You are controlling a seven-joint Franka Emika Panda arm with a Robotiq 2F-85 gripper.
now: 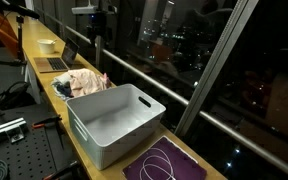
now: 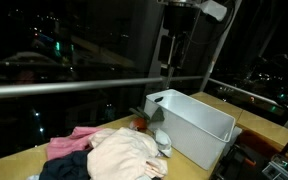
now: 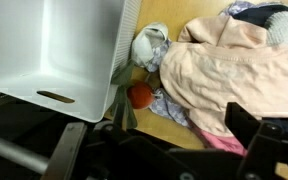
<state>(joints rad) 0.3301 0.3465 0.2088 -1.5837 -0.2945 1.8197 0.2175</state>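
Hanging open and empty, the gripper (image 2: 171, 55) is poised above soft, crumpled clothes (image 3: 234, 75) heaped on the wooden counter just beside a rigid, smooth, rectangular white plastic bin (image 3: 54, 45), which is empty. A small round red object (image 3: 140, 95) lies between them.

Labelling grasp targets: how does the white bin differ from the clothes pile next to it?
The white bin is rigid and boxy with straight walls; the clothes pile is soft and crumpled. The bin is plain white; the pile mixes peach, pink and dark fabric. The bin is one open-topped piece; the pile is several garments heaped. Both sit side by side on the wooden counter.
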